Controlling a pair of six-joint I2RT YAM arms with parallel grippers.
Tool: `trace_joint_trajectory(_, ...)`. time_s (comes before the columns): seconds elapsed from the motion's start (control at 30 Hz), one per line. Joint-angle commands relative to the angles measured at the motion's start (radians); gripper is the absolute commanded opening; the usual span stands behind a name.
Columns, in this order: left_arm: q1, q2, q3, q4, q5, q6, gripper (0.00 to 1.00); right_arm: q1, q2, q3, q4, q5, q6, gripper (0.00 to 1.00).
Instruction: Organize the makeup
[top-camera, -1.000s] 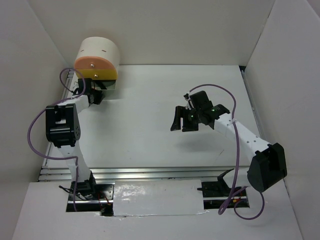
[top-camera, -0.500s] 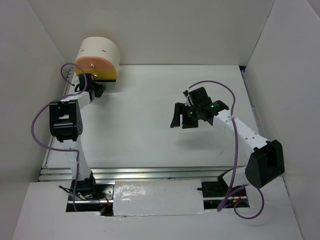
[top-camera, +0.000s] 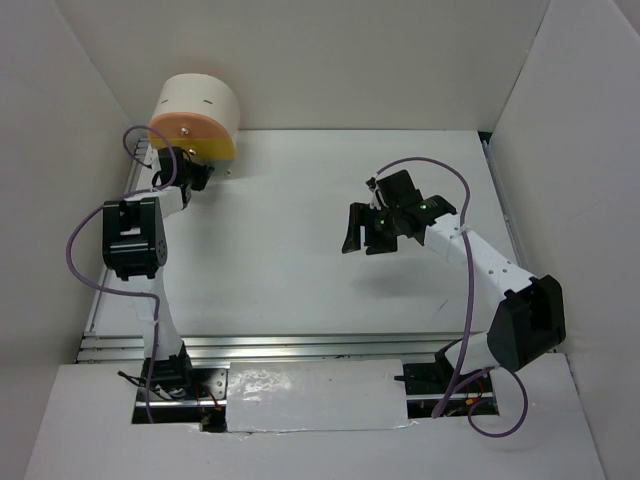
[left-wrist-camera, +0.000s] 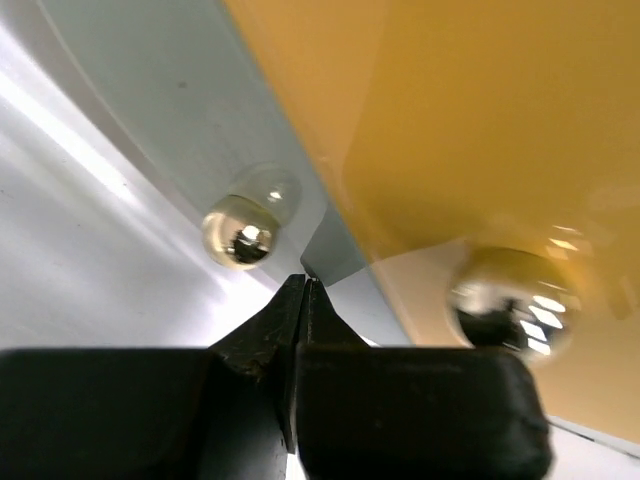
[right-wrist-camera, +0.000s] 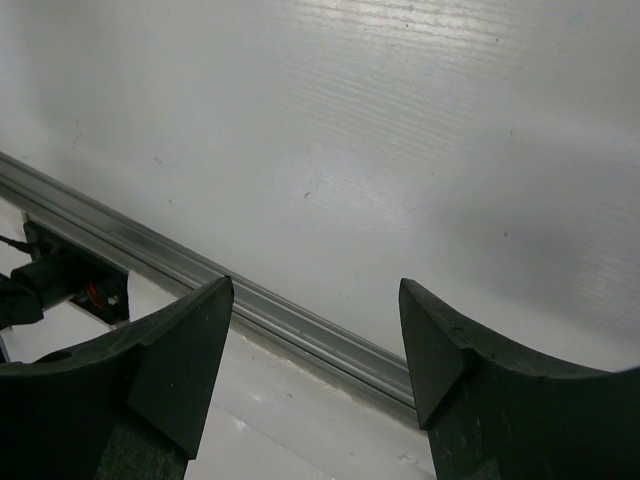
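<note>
**Table** (top-camera: 300, 210): white, with walls (top-camera: 565, 150) on three sides. An aluminium rail (top-camera: 300, 346) runs along the near edge. The middle of the table is wide and open.

**Drawer box** (top-camera: 196, 108): sits in the back-left corner, close to the wall. Change over the last second: a pale drawer that stuck out below the orange front (left-wrist-camera: 450, 120) now sits flush. The left arm has moved in with it, so the drawer reads as pushed home.

**Left hand** (left-wrist-camera: 303, 287): fingers pressed together with nothing between them. The tip is just off the box front, beside a gold knob (left-wrist-camera: 241, 232). Whether it touches the front I cannot tell; the view is too close and blurred.

**Right hand** (top-camera: 366, 232): spread and empty, hovering over mid-table, barely shifted. It is well apart from the box.

**Makeup**: not in any view, and no loose item shows on the table. I judge it stowed inside the box, so the task looks at or near its end.

**Room to move**: the left arm has the wall beside it and the box ahead. Backing straight toward the near edge looks like the free path.
</note>
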Motion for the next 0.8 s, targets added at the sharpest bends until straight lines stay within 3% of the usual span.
trace_joint_trajectory(0.0, -0.002, 0.025, 0.041, 0.064, 0.01, 0.009, 0.12, -0.006, 0.005, 0.047, -0.012, 0.009, -0.01, 0.75)
trace_joint_trajectory(0.33, -0.002, -0.029, -0.017, 0.049, 0.011, -0.005, 0.35, -0.006, 0.029, 0.07, -0.02, -0.02, -0.029, 0.75)
trace_joint_trajectory(0.43, -0.025, -0.151, -0.095, -0.018, -0.004, 0.028, 0.53, -0.006, 0.033, 0.088, -0.025, -0.026, -0.03, 0.75)
trace_joint_trajectory(0.47, -0.038, -0.196, -0.111, -0.078, -0.025, 0.091, 0.69, -0.006, 0.033, 0.096, -0.028, -0.028, -0.029, 0.75)
trace_joint_trajectory(0.5, -0.06, -0.283, -0.126, -0.128, -0.062, 0.117, 0.75, -0.007, 0.031, 0.115, -0.037, -0.028, -0.026, 0.75)
trace_joint_trajectory(0.57, -0.077, -0.383, -0.117, -0.221, -0.099, 0.205, 0.85, -0.007, 0.023, 0.151, -0.048, -0.025, -0.013, 0.75)
trace_joint_trajectory(0.63, -0.1, -0.435, -0.055, -0.423, -0.13, 0.272, 0.88, -0.006, -0.003, 0.18, -0.068, 0.0, 0.01, 0.75)
trace_joint_trajectory(0.67, -0.124, -0.481, -0.027, -0.501, -0.157, 0.349, 0.99, -0.009, -0.016, 0.21, -0.075, 0.029, 0.04, 0.75)
trace_joint_trajectory(0.7, -0.143, -0.504, 0.017, -0.646, -0.243, 0.383, 0.99, -0.007, -0.051, 0.226, -0.086, 0.053, 0.057, 0.76)
trace_joint_trajectory(0.77, -0.203, -0.592, 0.028, -0.747, -0.333, 0.473, 0.99, -0.007, -0.096, 0.264, -0.098, 0.153, 0.096, 0.81)
